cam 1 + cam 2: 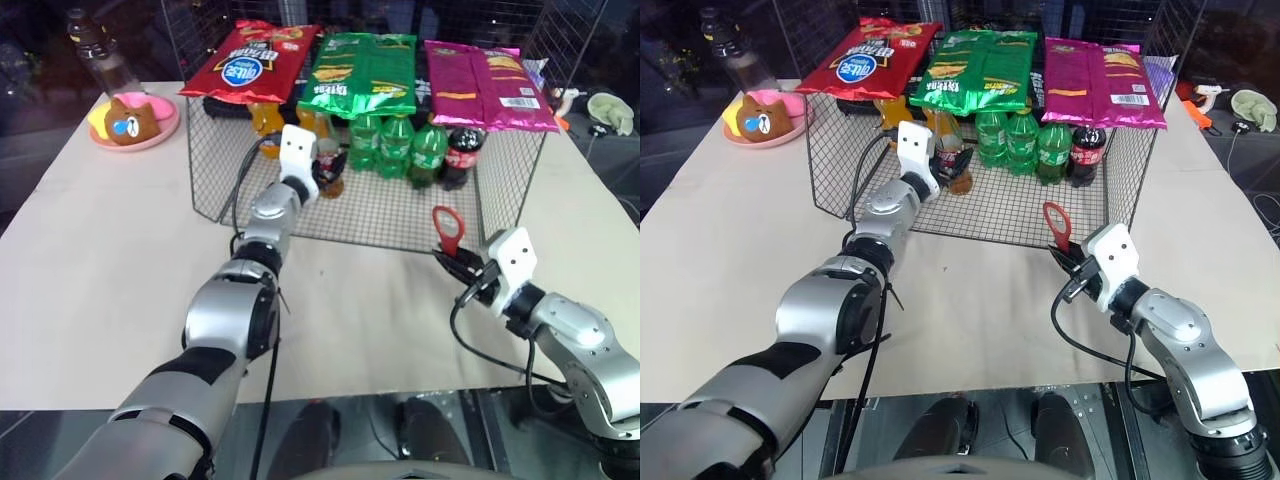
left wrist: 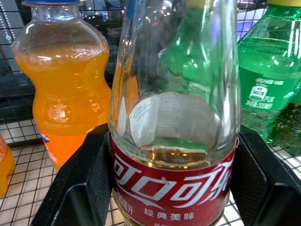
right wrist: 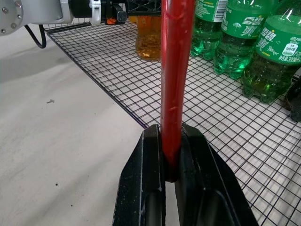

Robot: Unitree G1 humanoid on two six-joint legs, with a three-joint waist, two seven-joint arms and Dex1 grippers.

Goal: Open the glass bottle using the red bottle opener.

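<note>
The left gripper (image 2: 171, 188) reaches into the wire basket (image 1: 400, 225), its two fingers (image 2: 82, 188) standing either side of the glass bottle (image 2: 174, 141) at the red label. The jaws are partly drawn in around it; whether the pads press the glass, I cannot tell. Just beside the gripper, away from the robot, stand an orange bottle (image 2: 63, 89) and green bottles (image 2: 270, 70) (a dark cola bottle (image 1: 462, 155) ends that row).

The right gripper (image 3: 171, 155) hovers over the table (image 1: 100, 260) near the basket's front edge, well apart from the bottle. Its jaws are clamped on the handle of the red opener (image 1: 448, 228), whose loop head points up above the fingertips.
</note>
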